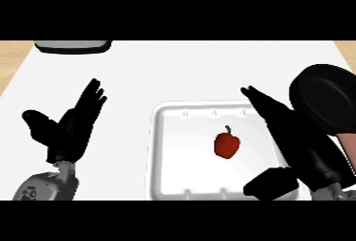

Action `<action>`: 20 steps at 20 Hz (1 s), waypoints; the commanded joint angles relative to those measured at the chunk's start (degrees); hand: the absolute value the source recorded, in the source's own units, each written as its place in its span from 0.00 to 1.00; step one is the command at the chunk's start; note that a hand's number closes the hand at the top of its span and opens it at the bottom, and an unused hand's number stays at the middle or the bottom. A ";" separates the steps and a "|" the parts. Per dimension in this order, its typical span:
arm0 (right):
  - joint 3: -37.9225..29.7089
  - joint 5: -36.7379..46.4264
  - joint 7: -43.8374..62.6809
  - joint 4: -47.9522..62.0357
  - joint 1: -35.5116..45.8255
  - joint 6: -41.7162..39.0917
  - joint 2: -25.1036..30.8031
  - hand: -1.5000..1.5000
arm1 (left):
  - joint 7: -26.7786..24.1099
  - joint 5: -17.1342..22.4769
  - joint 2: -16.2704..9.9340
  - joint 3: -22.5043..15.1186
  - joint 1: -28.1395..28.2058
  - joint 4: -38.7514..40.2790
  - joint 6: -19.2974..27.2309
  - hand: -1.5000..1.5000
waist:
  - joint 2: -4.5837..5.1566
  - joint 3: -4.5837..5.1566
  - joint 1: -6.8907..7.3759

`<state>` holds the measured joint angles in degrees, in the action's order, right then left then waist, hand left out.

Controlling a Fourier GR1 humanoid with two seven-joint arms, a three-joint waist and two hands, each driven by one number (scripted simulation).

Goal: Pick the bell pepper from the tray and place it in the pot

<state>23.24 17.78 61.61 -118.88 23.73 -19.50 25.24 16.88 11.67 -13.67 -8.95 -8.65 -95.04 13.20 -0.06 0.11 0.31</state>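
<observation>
Right now, a small red bell pepper with a green stem lies inside the shallow white rectangular tray near the white surface's front edge. The right hand hovers over the tray's right side, fingers straight, grasping nothing. Beside it, at the right edge, sits the black round pot. The left hand rests open near the left edge.

1. The pepper has a glossy red skin and a green stem.
2. The tray looks like smooth white plastic.
3. The pot is matt black.
4. The counter is plain matt white, with pale wood at its edges.
</observation>
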 commanded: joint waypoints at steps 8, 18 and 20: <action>8.25 6.87 6.77 6.98 -4.25 -1.91 -2.26 0.00 | 0.29 -0.29 1.45 0.58 0.44 -0.61 -0.28 0.50 | 0.01 -0.07 -0.45; 6.31 12.45 9.39 6.45 -1.90 -2.60 -11.20 0.00 | 0.52 -2.53 3.11 1.52 -1.46 2.04 -0.95 0.50 | 0.03 -0.08 -0.43; 6.67 15.19 4.80 9.93 -4.52 -0.87 -10.99 0.00 | -0.99 -3.24 3.11 1.00 3.24 -1.59 -0.94 0.50 | 0.01 -0.10 -0.17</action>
<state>29.19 29.98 61.65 -110.94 20.36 -20.27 16.65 16.53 9.89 -12.02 -7.38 -7.00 -95.83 11.26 -0.08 0.03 0.06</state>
